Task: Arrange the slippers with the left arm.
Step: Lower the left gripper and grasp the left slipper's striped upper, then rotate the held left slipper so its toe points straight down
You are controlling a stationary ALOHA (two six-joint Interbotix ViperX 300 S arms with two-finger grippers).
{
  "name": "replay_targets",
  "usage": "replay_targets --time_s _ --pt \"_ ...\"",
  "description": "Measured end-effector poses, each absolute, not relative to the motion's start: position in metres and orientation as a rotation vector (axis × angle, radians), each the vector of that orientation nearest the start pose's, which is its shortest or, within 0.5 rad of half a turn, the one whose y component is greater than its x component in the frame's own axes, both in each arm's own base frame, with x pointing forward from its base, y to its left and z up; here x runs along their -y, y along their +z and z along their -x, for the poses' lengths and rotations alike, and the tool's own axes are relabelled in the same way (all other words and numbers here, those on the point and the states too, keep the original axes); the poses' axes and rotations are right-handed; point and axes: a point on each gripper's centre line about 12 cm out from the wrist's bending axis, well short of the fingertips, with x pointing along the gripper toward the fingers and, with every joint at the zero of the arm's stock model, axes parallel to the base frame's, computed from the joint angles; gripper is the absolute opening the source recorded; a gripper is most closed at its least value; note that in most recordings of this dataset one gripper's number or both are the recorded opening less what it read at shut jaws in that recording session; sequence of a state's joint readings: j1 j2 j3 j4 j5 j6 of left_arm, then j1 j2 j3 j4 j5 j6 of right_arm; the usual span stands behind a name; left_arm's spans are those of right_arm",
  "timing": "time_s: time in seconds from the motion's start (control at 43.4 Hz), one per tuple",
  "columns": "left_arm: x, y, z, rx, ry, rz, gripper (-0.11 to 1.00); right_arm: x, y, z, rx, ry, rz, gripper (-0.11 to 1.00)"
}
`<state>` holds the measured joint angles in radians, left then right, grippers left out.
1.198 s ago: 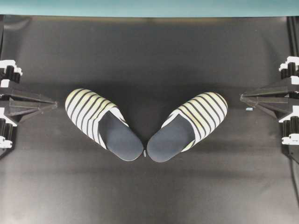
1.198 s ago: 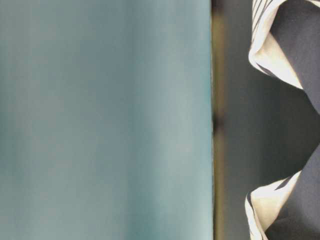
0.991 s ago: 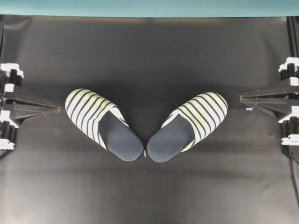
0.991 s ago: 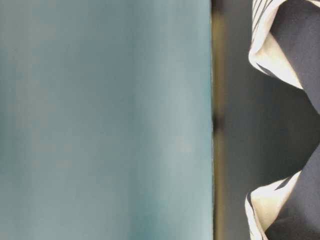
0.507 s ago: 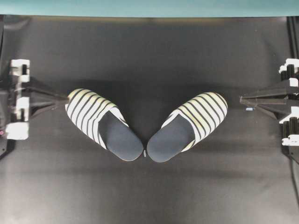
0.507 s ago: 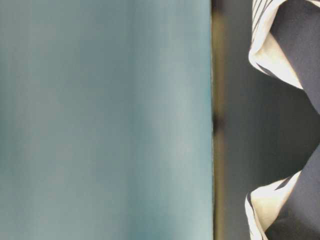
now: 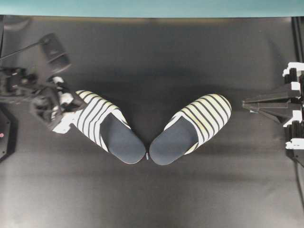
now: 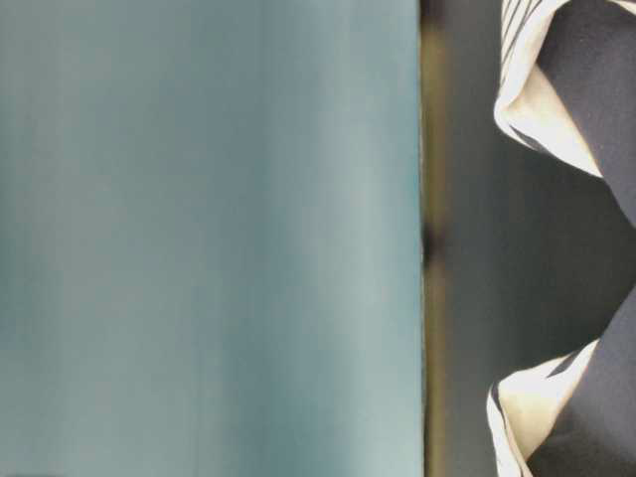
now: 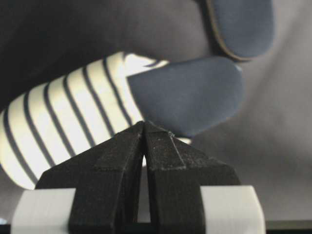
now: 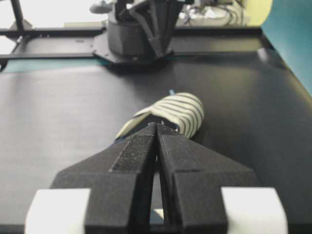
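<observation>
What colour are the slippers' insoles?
Plain dark navy insoles, against cream-and-navy striped uppers; the overhead view shows it best.

Left slipper (image 7: 105,127): upper striped white/cream and dark navy, insole plain dark navy. Right slipper (image 7: 194,127), just right of the left slipper: same stripes, cream tint along the toe, navy insole. Table mat (image 7: 156,52) under both: matte black. Teal strip (image 7: 152,7) beyond the mat's far edge. Left gripper (image 7: 71,111) at the left slipper's toe: black, white fittings. Right gripper (image 7: 247,103): black with white blocks.
</observation>
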<state>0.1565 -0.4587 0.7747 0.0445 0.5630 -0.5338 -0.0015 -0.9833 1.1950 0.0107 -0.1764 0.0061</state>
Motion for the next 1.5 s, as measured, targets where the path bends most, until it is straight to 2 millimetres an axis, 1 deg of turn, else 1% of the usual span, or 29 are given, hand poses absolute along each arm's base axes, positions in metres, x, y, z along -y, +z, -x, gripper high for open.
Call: replay_targets --time_s 0.115,0.254,0.392,0.553,0.622,0.645,0.83,0.945,1.106,1.221,1.291,1.337,1.36,1.429,1.498 --pt "-0.050 0.237 -0.291 -0.855 0.401 0.532 0.05 0.001 0.276 -0.194 -0.031 -0.004 -0.018 0.00" --pt "-0.051 0.231 -0.307 -0.909 0.409 0.528 0.15 0.000 0.273 -0.192 -0.038 -0.002 -0.018 0.00" --pt "-0.045 0.212 -0.317 -1.003 0.411 0.515 0.36 0.001 0.268 -0.191 -0.049 -0.004 -0.018 0.00" --pt "-0.038 0.192 -0.326 -1.072 0.418 0.519 0.78 0.001 0.264 -0.190 -0.055 -0.004 -0.018 0.00" --pt "-0.039 0.186 -0.328 -1.094 0.443 0.544 0.89 0.001 0.264 -0.189 -0.054 -0.004 -0.018 0.00" --pt "-0.040 0.184 -0.328 -1.105 0.454 0.553 0.90 0.001 0.264 -0.189 -0.054 -0.004 -0.018 0.00" --pt "-0.045 0.169 -0.330 -1.146 0.517 0.608 0.86 0.001 0.264 -0.187 -0.048 -0.004 -0.018 0.00" --pt "-0.046 0.159 -0.332 -1.173 0.537 0.616 0.86 0.001 0.262 -0.185 -0.048 -0.004 -0.018 0.00" --pt "-0.059 0.142 -0.332 -1.214 0.576 0.624 0.84 0.001 0.261 -0.184 -0.049 -0.004 -0.018 0.00" --pt "-0.060 0.137 -0.333 -1.227 0.576 0.617 0.79 0.001 0.259 -0.184 -0.052 -0.004 -0.018 0.00" --pt "-0.061 0.138 -0.334 -1.220 0.564 0.604 0.69 0.001 0.258 -0.184 -0.054 -0.004 -0.017 0.00" --pt "-0.062 0.138 -0.335 -1.219 0.551 0.588 0.57 0.000 0.258 -0.184 -0.054 -0.003 -0.018 0.00" --pt "-0.062 0.138 -0.335 -1.220 0.544 0.581 0.53 0.000 0.258 -0.184 -0.055 -0.003 -0.018 0.00" --pt "-0.063 0.140 -0.337 -1.226 0.506 0.530 0.32 0.001 0.257 -0.183 -0.058 -0.004 -0.018 0.00" --pt "-0.063 0.142 -0.339 -1.229 0.468 0.482 0.16 0.001 0.256 -0.183 -0.060 -0.004 -0.018 0.00"
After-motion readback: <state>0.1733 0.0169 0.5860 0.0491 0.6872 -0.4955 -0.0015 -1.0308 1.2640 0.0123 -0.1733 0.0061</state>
